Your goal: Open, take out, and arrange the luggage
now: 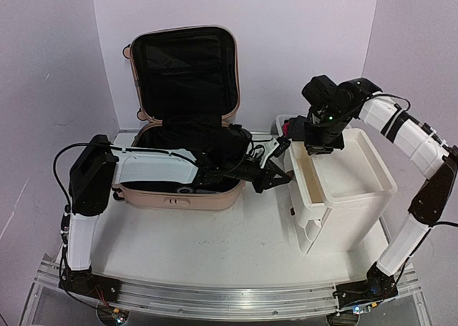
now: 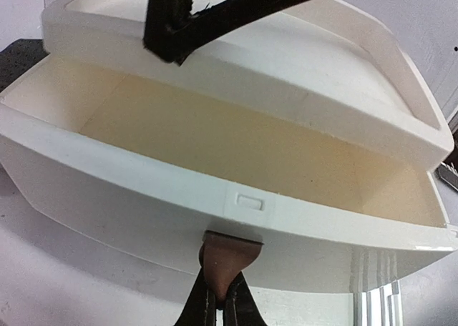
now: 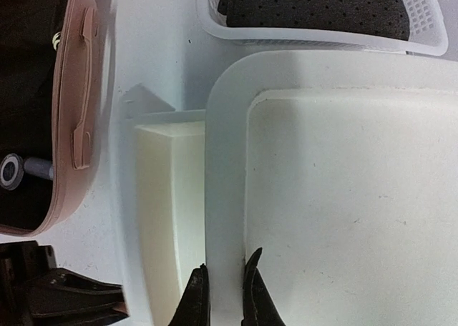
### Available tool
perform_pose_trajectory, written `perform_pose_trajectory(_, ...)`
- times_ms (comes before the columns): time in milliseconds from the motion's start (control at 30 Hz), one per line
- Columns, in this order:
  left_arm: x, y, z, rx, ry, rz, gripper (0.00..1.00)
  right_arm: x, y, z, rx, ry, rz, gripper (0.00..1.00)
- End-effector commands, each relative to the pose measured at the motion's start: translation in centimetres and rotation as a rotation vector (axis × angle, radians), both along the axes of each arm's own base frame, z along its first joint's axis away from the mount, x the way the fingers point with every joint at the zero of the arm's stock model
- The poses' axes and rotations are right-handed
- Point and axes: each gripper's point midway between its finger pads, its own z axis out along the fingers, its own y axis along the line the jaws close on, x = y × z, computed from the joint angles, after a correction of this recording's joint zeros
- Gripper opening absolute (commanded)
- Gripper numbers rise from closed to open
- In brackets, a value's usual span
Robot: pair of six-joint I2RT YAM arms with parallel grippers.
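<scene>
Left gripper clamped on small brown piece, just under the drawer front straight ahead. Drawer pulled out. Likely the drawer-opening step: next, release the brown piece. Right gripper narrow, tips at cabinet top rim; whether it pinches, cannot tell. Luggage back along the left arm, lid up. White table, plain pale walls.

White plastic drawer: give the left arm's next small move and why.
Probably let go of the white plastic drawer: the left gripper has its jaws shut on the small brown tab at its front, and the drawer already looks partly open.
</scene>
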Motion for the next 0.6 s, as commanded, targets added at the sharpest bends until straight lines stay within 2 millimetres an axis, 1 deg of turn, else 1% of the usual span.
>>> perform_pose_trajectory(0,0.2,2.6,5.1,-0.071,-0.097,0.053,0.00,-1.4,-4.3,0.3,-0.139,-0.009,-0.014,0.00)
perform_pose_trajectory(133,-0.2,3.2,4.5,-0.052,-0.073,0.045,0.00,-1.9,-5.4,0.3,-0.143,-0.012,-0.039,0.00)
perform_pose_trajectory(167,-0.3,3.1,4.5,-0.053,-0.065,0.038,0.03,-2.0,-5.4,0.3,-0.140,-0.011,-0.034,0.00)
perform_pose_trajectory(200,-0.4,3.0,4.6,-0.057,-0.055,0.035,0.09,-2.0,-5.3,0.3,-0.133,-0.009,-0.024,0.00)
perform_pose_trajectory(233,-0.3,2.8,4.9,-0.061,-0.048,0.035,0.19,-2.0,-5.0,0.3,-0.117,-0.011,-0.013,0.00)
perform_pose_trajectory(300,0.2,2.8,5.6,-0.068,-0.042,0.058,0.42,-1.9,-4.4,0.3,-0.086,-0.017,0.003,0.00)
perform_pose_trajectory(333,0.7,3.2,6.3,-0.076,-0.036,0.090,0.49,-1.8,-4.2,0.5,-0.076,-0.024,0.009,0.00)
perform_pose_trajectory(367,1.4,3.9,6.9,-0.083,-0.025,0.123,0.60,-1.8,-4.1,0.5,-0.070,-0.027,0.013,0.00)
perform_pose_trajectory(400,2.3,4.8,7.3,-0.089,-0.008,0.169,0.75,-1.7,-4.0,0.7,-0.068,-0.033,0.017,0.00)
perform_pose_trajectory(433,3.4,5.9,7.8,-0.097,0.016,0.215,0.82,-1.7,-4.0,0.7,-0.069,-0.037,0.020,0.00)
perform_pose_trajectory(500,5.5,8.1,8.7,-0.119,0.075,0.285,0.84,-1.6,-4.0,0.7,-0.070,-0.037,0.024,0.00)
perform_pose_trajectory(567,8.3,10.7,9.4,-0.156,0.186,0.391,0.80,-1.7,-3.9,0.5,-0.066,-0.033,0.031,0.00)
